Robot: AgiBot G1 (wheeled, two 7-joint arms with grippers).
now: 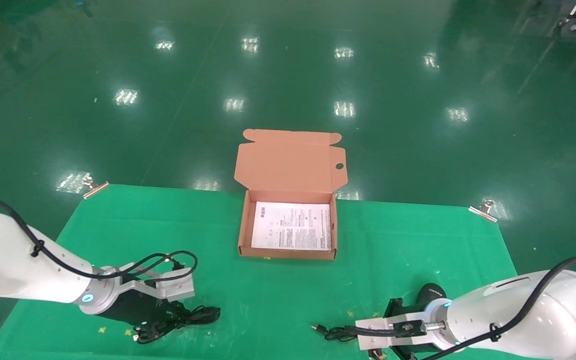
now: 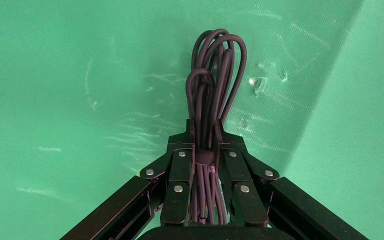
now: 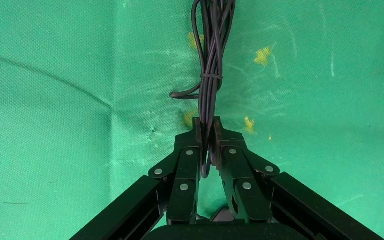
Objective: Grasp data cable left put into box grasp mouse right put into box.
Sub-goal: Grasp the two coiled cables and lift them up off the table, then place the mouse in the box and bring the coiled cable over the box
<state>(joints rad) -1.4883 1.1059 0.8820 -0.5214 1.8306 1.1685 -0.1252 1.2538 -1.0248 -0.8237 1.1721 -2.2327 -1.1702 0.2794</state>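
My left hand is clenched on the data cable at its wrap, low over the desk. I should lift straight before swinging to the box. My right hand pinches the mouse cord.

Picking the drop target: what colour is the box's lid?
Orange-brown cardboard; the box lid stands open with a round hole, best seen in the head view.

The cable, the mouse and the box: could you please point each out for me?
cable [image 2: 211,95], left wrist view, on the looped strands.
mouse [image 1: 431,292], head view, on its black top.
box [image 1: 288,253], head view, on the front wall.
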